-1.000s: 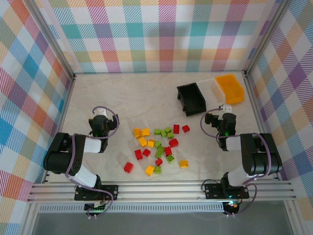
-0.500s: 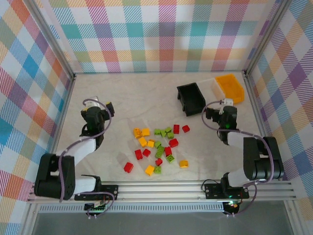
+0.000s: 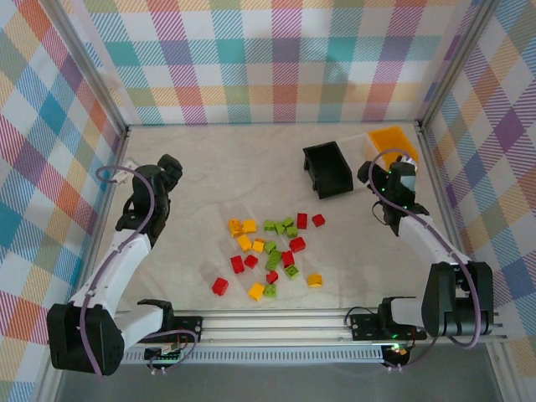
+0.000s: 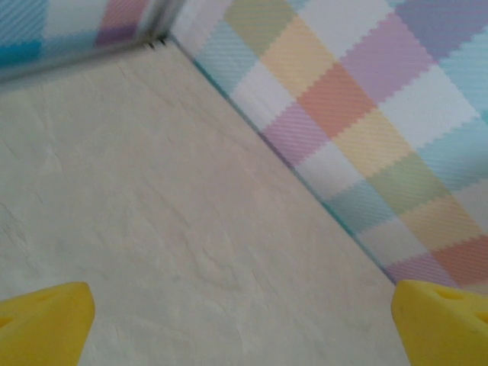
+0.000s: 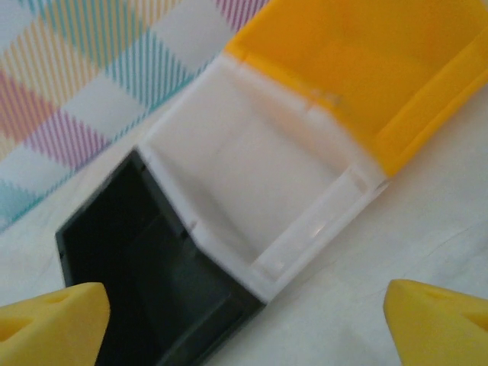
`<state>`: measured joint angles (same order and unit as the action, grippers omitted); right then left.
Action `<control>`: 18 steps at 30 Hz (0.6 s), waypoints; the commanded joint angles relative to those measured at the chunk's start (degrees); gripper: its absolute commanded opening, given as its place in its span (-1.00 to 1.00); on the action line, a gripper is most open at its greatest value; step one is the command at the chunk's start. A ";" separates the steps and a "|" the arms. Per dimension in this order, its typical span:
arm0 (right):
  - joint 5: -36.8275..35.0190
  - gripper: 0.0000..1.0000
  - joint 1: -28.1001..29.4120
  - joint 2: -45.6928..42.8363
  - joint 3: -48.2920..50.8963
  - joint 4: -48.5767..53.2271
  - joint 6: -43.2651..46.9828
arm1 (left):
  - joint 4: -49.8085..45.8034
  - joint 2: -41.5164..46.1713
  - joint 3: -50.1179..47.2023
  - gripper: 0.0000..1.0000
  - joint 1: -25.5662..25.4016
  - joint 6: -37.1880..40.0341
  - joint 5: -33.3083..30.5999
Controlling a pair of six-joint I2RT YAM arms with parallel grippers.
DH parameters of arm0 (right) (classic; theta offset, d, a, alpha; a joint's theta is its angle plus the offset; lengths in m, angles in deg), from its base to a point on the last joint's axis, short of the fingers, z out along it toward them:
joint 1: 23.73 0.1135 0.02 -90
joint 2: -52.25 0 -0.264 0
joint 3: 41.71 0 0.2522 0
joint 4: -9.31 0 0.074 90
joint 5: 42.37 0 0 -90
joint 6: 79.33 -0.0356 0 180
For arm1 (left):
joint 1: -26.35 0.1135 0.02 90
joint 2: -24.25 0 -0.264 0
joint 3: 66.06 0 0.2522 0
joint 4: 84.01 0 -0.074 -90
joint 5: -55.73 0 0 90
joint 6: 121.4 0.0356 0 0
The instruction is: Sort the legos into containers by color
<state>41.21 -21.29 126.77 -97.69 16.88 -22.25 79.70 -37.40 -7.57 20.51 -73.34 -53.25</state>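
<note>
Right wrist: we see the black bin (image 5: 130, 259), white bin (image 5: 244, 175) and orange bin (image 5: 358, 61) touching in a row, the white one bare inside. Both the left jaws and right jaws gape, released.

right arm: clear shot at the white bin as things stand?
Probably yes. The right gripper hangs close above the white bin, jaws open, nothing between them. The black bin and orange bin flank it but leave its top free.

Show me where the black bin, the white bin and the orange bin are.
black bin (image 5: 141, 259), right wrist view, on its dark inside floor.
white bin (image 5: 248, 179), right wrist view, on its bare inside floor.
orange bin (image 5: 362, 49), right wrist view, on its bare inside floor.
</note>
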 commanded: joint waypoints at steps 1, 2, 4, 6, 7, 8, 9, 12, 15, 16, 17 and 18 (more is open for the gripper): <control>9.09 0.92 0.89 3.91 -7.33 7.57 3.80 | -5.84 1.76 0.29 1.00 0.06 -1.96 10.51; 10.02 0.91 1.13 6.20 -10.90 11.11 6.00 | -6.75 1.70 0.59 1.00 -0.34 -1.53 12.30; 9.70 0.88 1.69 10.93 -16.03 14.15 9.05 | -7.17 1.84 0.33 0.97 -1.91 -0.60 15.40; 8.20 0.84 2.27 15.91 -21.15 17.23 11.65 | -7.58 2.52 -0.45 0.97 -4.59 0.42 16.09; 7.88 0.84 2.36 18.06 -23.03 17.99 12.63 | -7.52 2.79 -0.92 0.99 -5.82 0.84 16.30; 7.57 0.83 2.60 20.59 -25.14 18.69 13.90 | -7.54 3.14 -1.46 1.00 -7.23 1.25 16.72; 7.25 0.80 2.89 22.74 -27.20 19.42 15.10 | -7.81 3.28 -1.87 1.00 -8.71 1.67 16.87; 6.42 0.70 3.77 29.33 -33.63 22.87 17.94 | -9.25 3.22 -2.58 1.00 -12.94 2.87 16.58; 4.26 0.57 4.74 34.39 -38.04 25.24 19.53 | -10.68 3.00 -3.24 1.00 -15.62 3.20 16.29; 3.61 0.55 4.98 35.36 -38.95 25.53 19.83 | -11.19 2.95 -3.37 1.00 -16.13 3.19 16.25; 3.22 0.52 5.16 36.35 -39.85 25.95 20.01 | -11.56 3.06 -3.41 1.00 -16.37 3.16 16.41; 2.85 0.50 5.34 37.22 -40.64 26.32 20.30 | -11.70 3.26 -3.51 1.00 -16.63 3.12 16.67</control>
<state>45.93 -16.65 162.61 -135.24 38.78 -5.14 70.07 -35.04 -10.41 4.66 -71.61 -37.45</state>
